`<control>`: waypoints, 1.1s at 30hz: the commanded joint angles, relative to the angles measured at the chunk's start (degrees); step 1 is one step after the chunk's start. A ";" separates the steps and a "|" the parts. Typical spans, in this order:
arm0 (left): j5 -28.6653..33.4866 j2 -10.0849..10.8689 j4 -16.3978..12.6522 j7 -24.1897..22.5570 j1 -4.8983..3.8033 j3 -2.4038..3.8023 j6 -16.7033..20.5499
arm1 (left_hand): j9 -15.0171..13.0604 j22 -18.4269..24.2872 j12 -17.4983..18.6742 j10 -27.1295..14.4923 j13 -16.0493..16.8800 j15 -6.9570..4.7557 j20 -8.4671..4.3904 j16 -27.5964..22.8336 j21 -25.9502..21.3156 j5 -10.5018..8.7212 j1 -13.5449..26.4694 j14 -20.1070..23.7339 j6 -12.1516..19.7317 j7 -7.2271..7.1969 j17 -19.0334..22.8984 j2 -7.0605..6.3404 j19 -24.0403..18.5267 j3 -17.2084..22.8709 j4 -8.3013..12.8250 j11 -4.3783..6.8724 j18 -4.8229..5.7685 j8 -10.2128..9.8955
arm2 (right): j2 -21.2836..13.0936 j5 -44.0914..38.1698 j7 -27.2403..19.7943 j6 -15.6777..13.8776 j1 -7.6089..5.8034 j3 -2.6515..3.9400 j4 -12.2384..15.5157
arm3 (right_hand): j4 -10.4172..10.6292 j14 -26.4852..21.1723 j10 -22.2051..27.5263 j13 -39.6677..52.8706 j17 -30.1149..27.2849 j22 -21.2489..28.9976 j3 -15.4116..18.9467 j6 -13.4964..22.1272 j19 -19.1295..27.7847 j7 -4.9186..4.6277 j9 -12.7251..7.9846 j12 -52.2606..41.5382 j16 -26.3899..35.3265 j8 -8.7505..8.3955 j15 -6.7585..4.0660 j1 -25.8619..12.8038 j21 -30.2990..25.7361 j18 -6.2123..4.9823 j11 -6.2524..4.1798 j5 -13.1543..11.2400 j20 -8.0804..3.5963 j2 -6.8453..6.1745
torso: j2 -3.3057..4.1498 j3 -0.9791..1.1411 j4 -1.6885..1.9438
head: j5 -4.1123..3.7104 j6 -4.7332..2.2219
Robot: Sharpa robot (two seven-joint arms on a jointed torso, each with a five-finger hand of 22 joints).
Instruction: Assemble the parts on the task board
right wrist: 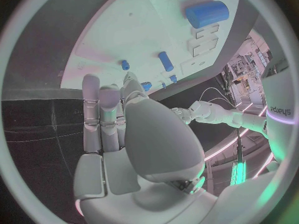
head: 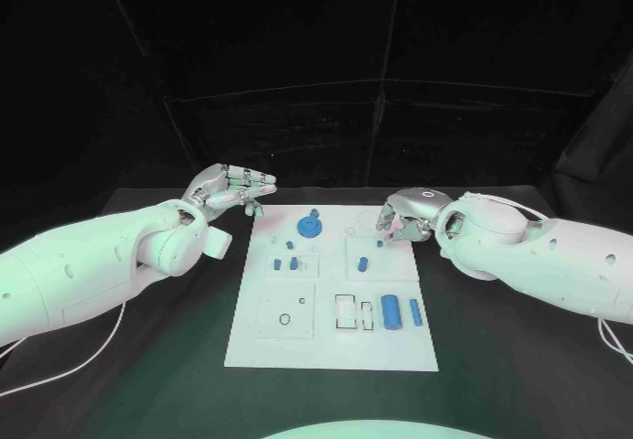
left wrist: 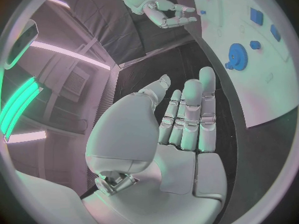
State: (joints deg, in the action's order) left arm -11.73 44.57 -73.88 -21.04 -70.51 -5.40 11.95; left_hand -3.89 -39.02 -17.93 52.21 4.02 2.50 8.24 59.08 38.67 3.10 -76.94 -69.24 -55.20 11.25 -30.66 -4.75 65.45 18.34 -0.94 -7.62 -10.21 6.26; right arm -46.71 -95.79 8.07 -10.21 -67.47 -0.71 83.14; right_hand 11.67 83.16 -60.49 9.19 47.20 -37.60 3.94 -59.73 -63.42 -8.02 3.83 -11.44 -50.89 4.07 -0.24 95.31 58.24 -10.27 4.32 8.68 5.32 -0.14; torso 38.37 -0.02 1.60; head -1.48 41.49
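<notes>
Little work looked done: small blue parts [head: 391, 311] were still spread over the flat white task board [head: 264, 343]. Nothing was held; the silver left hand [head: 232, 191] and silver right hand [head: 403, 216] were kept loosely open.

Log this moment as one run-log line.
left hand: open, beside task board far-left corner | right hand: open, over board's far-right edge | blue gear: on board, untouched | held: nothing
</notes>
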 commanded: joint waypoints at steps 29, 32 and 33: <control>9.44 0.50 -1.51 -3.95 -0.07 -0.03 -0.78 | -0.13 2.02 -2.13 1.49 -0.01 -0.11 -0.08 -2.11 -2.62 0.15 -0.25 1.53 -0.92 0.16 2.40 1.23 -0.84 -0.04 -0.15 0.16 -0.35 2.09 | 3.09 -5.25 -0.84 5.50 1.83 0.01 -2.38 | -0.37 1.19 -3.16 -5.49 3.42 -5.84 -7.29 -1.30 -3.24 -0.71 0.18 1.52 -3.55 0.26 0.05 1.02 4.28 1.59 0.64 -2.67 0.48 1.05 | 0.09 0.07 -0.04 | 0.38 0.68; 9.44 0.49 -1.43 -4.04 -0.07 -0.03 -0.52 | -0.13 2.07 -2.18 1.51 -0.01 -0.12 -0.09 -2.14 -2.67 0.15 -0.33 1.53 -0.93 0.14 2.45 1.24 -0.81 0.00 -0.10 0.17 -0.35 2.17 | 3.17 -5.24 -0.75 5.72 1.88 0.01 -2.44 | -0.68 1.56 -4.15 -5.57 4.84 -7.68 -8.85 -2.09 -4.11 -0.63 0.22 1.57 -5.08 0.41 -0.08 1.26 5.60 1.87 0.48 -3.30 0.41 1.06 | 0.06 0.06 -0.06 | 0.34 0.74; 9.44 0.48 -1.42 -4.06 -0.07 -0.03 -0.47 | -0.14 2.10 -2.22 1.53 -0.02 -0.13 -0.10 -2.16 -2.70 0.15 -0.40 1.53 -0.95 0.13 2.49 1.25 -0.79 0.04 -0.05 0.19 -0.35 2.23 | 3.20 -5.25 -0.68 5.78 1.90 0.01 -2.46 | -0.82 1.68 -4.52 -5.57 5.33 -8.32 -9.45 -2.42 -4.40 -0.56 0.23 1.59 -5.61 0.47 -0.14 1.31 6.06 1.97 0.40 -3.43 0.36 1.03 | 0.05 0.06 -0.05 | 0.31 0.76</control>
State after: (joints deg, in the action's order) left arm -2.80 45.12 -75.29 -23.95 -70.48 -5.48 11.47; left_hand -3.94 -37.01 -19.91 53.27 4.03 2.46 8.21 57.19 36.16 3.10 -77.15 -68.18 -55.90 11.54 -28.23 -3.99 65.06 18.19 -1.09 -7.49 -10.20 8.21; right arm -43.58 -100.73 7.62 -6.16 -65.73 -0.56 80.71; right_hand 10.98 83.56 -64.52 3.50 52.09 -45.35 -5.01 -61.77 -67.37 -8.58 4.00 -10.06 -56.04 4.22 -0.23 96.22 63.88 -9.32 4.82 5.51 5.65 0.78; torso 38.45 0.04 1.58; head -1.10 42.20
